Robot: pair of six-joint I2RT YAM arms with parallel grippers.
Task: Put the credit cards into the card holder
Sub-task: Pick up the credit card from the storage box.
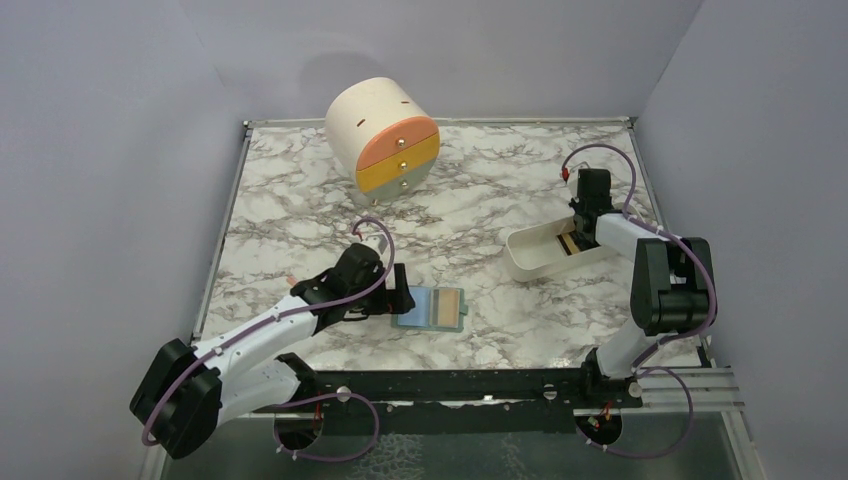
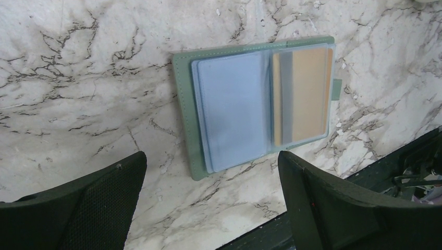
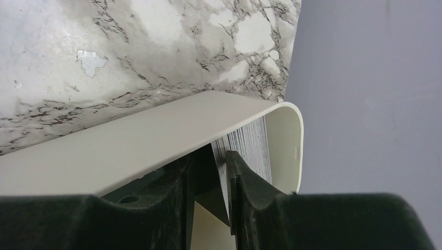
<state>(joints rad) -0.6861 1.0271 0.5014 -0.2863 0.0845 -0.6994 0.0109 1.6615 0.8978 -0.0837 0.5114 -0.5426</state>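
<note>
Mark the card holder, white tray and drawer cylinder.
card holder (image 2: 191, 114), left wrist view, on its green left border.
white tray (image 1: 525, 255), top external view, on its left end.
drawer cylinder (image 1: 375, 113), top external view, on its cream top.

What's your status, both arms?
Left gripper open beside open card holder, one tan-orange card inside. Right gripper in white tray, jaws narrow round a credit card, grip unconfirmed. Nothing blocking.

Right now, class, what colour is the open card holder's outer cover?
The card holder is sage green; left wrist view.

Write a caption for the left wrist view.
Open green wallet on the marble table, an orange card in one sleeve, the left fingers spread wide before it.
</note>
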